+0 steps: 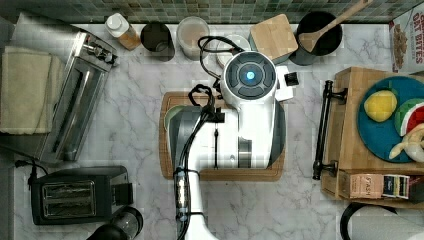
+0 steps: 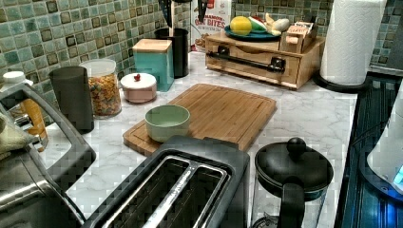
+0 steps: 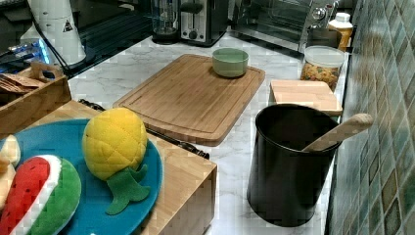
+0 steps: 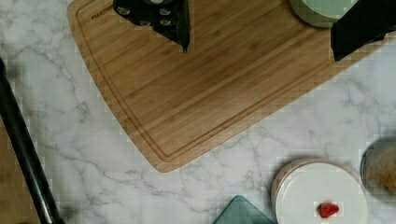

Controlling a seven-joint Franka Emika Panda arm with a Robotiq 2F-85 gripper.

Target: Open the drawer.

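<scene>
Above the cutting board (image 1: 220, 172) my arm hangs with its tool (image 4: 261, 32) pointing down at the wood; the wrist view shows the two fingers (image 4: 163, 18) standing well apart with nothing between them. I take the cutting board as my landmark. The drawer (image 2: 252, 59) sits in a wooden box well beyond the board's far end in the left view, and off the board's right side in the top view, its front facing the board. Its long black bar handle (image 1: 321, 131) lies parallel to that side of the board, with bare marble worktop (image 1: 135, 130) between. The drawer front sits flush with the box, so I judge it shut and the task not yet begun; the step in hand is the approach. A green bowl (image 2: 167, 121) rests on the board's opposite end, away from the route. Next I must carry the tool off the board toward the box, lower it, set the fingers either side of the bar, close, then pull toward the board.
</scene>
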